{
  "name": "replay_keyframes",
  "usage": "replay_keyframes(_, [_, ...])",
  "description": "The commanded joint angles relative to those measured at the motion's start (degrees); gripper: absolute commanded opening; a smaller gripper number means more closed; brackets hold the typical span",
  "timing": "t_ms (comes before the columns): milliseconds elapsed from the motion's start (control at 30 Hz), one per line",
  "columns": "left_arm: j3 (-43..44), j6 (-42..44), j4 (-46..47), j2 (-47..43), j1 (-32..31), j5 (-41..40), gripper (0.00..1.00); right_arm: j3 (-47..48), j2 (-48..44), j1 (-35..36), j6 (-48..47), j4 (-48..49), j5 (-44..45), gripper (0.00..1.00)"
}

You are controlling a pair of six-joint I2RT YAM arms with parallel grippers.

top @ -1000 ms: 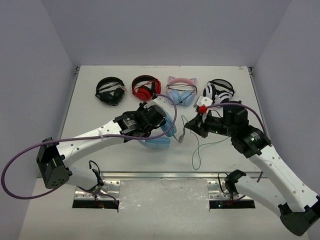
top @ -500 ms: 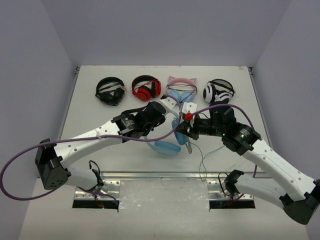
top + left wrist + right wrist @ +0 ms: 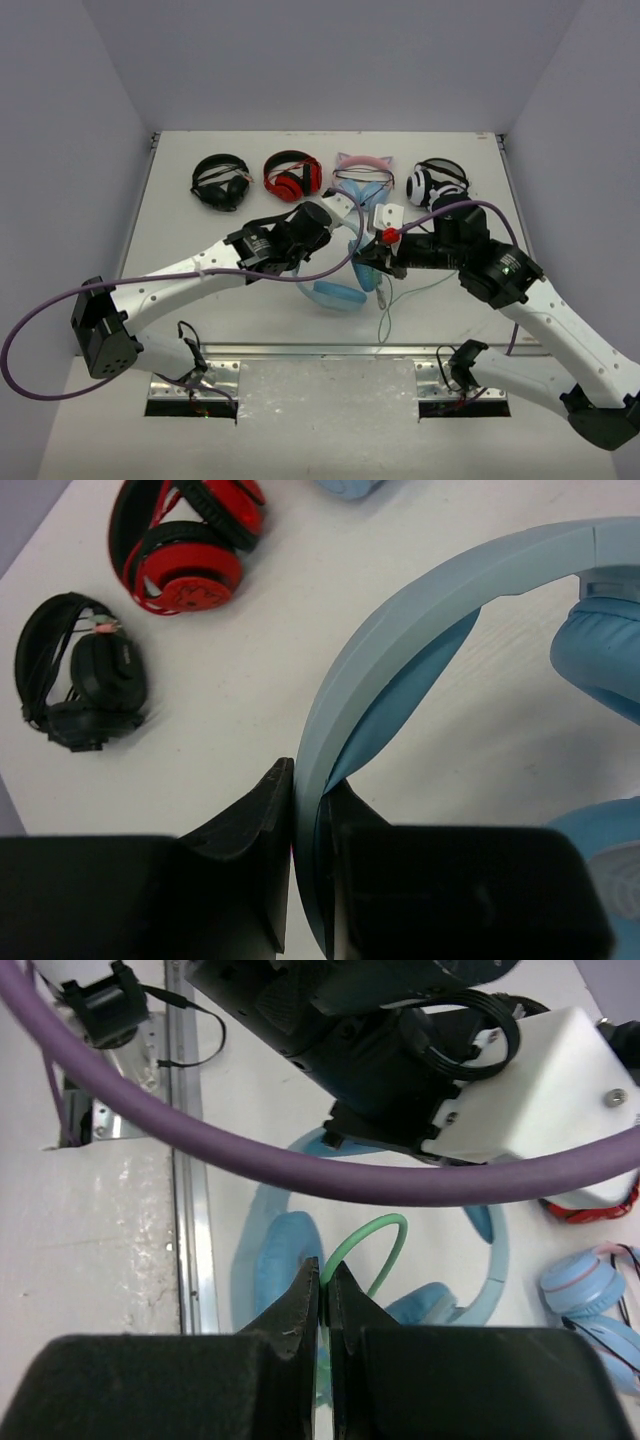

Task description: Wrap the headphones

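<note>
The light-blue headphones (image 3: 338,293) hang tilted at mid-table. My left gripper (image 3: 328,236) is shut on their band (image 3: 400,620), with the band pinched between the two fingers (image 3: 310,810). Two earcups show at the right of the left wrist view. My right gripper (image 3: 376,263) sits just right of the earcups and is shut on the thin pale-green cable (image 3: 385,1235), which loops up out of the fingertips (image 3: 323,1282). The rest of the cable (image 3: 386,312) trails toward the table's near edge. An earcup (image 3: 280,1260) lies below the right gripper.
Along the back stand black headphones (image 3: 220,182), red headphones (image 3: 291,175), a pink cat-ear pair (image 3: 362,180) and a white-and-black pair (image 3: 437,181). The left arm's purple cable (image 3: 300,1175) and wrist (image 3: 400,1050) cross above the right gripper. A metal rail (image 3: 330,352) edges the table front.
My right gripper swung left to the headphones with the cable, then eased back right a little. The left gripper turned the headphones, and the lower earcup shifted right and nearer.
</note>
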Motion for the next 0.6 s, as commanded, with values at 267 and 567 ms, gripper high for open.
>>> replay_keyframes(267, [-2.3,2.5,5.9,-5.7,-1.3,18.1,0.01,1.7,2.4,0.2,-7.9,1.7,21.4,0.01])
replay_keyframes(567, [-2.9,3.8,5.6,-6.6,-3.1,22.0,0.01,-0.9,3.4,0.3,-8.0,4.6,24.2,0.01])
